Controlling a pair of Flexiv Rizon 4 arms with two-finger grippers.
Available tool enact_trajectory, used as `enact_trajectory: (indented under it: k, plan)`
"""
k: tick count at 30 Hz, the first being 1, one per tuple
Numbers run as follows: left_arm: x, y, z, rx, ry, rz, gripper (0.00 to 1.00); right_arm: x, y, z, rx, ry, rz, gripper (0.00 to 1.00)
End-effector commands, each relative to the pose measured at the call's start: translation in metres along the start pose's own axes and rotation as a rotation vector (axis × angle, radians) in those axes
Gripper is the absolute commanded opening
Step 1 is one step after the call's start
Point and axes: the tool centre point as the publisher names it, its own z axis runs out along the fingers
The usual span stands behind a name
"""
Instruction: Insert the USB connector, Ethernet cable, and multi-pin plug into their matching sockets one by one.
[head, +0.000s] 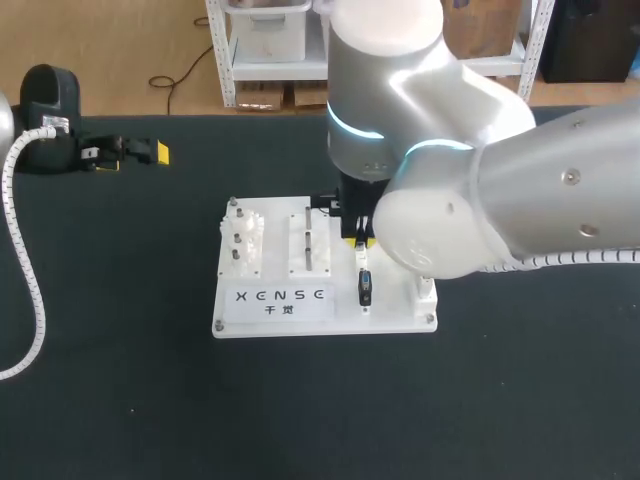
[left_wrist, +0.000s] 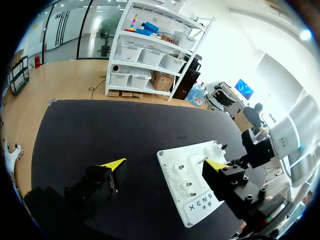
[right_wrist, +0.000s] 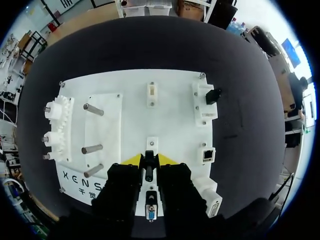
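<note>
The left gripper (left_wrist: 164, 164) hangs released, nothing between its jaws, well apart from the white board (head: 400, 322). The right gripper (right_wrist: 149, 159) is clenched on the Ethernet connector (head: 365, 286) over the board, with a network socket (right_wrist: 207, 154) just beside its jaws.

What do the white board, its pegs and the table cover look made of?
White board: matte white plastic, seemingly; flat, no glare. Pegs: bare metal, grey with a sheen. Table cover: black matte fabric or foam; which, unclear.
</note>
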Motion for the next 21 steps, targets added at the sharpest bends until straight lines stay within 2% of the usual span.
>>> enact_trajectory:
  k: [1, 21]
  plan:
    - [0.000, 0.000, 0.000, 0.000, 0.000, 0.000, 1.00, 0.003, -0.006, -0.006, 0.000, -0.024, 0.005, 0.00]
    - [0.000, 0.000, 0.000, 0.000, 0.000, 0.000, 1.00, -0.004, -0.059, -0.020, 0.021, -0.046, 0.085, 0.00]
